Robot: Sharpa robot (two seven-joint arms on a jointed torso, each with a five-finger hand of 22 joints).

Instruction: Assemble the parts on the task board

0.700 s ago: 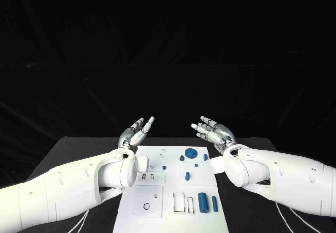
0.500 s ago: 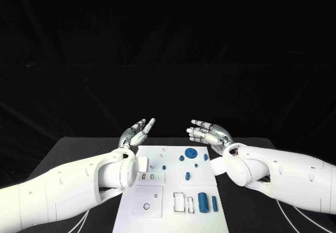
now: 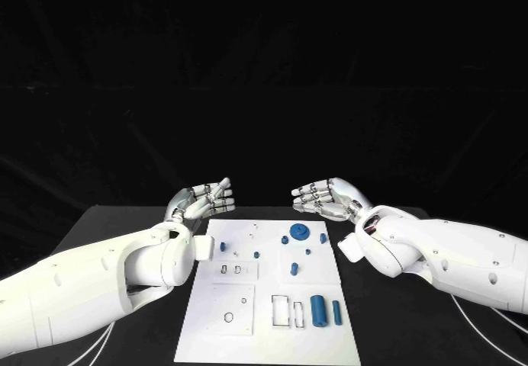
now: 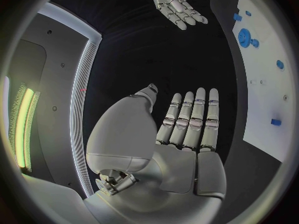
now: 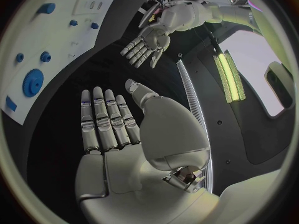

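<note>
Head view: the far half of the scene is dark; nothing can be made out there.
Hidden detail: the small holes and slots on the task board (image 3: pixel 269 293) are too small to tell apart.
Surface: a black table (image 3: pixel 110 229) carries the task board, a white plate lying lengthwise away from the robot.
Parts: a blue gear (image 3: pixel 299 230) stands near the board's far end; small blue pegs (image 3: pixel 294 268) are scattered around it; a blue cylinder (image 3: pixel 318 310) lies near the board's near right corner.
Left hand (image 3: pixel 201 202): hovers just beyond the board's far left corner, fingers straight and together, holding nothing and touching nothing.
Right hand (image 3: pixel 326 197): hovers beyond the board's far right corner, fingers extended with a slight curl, holding nothing and clear of the board.
</note>
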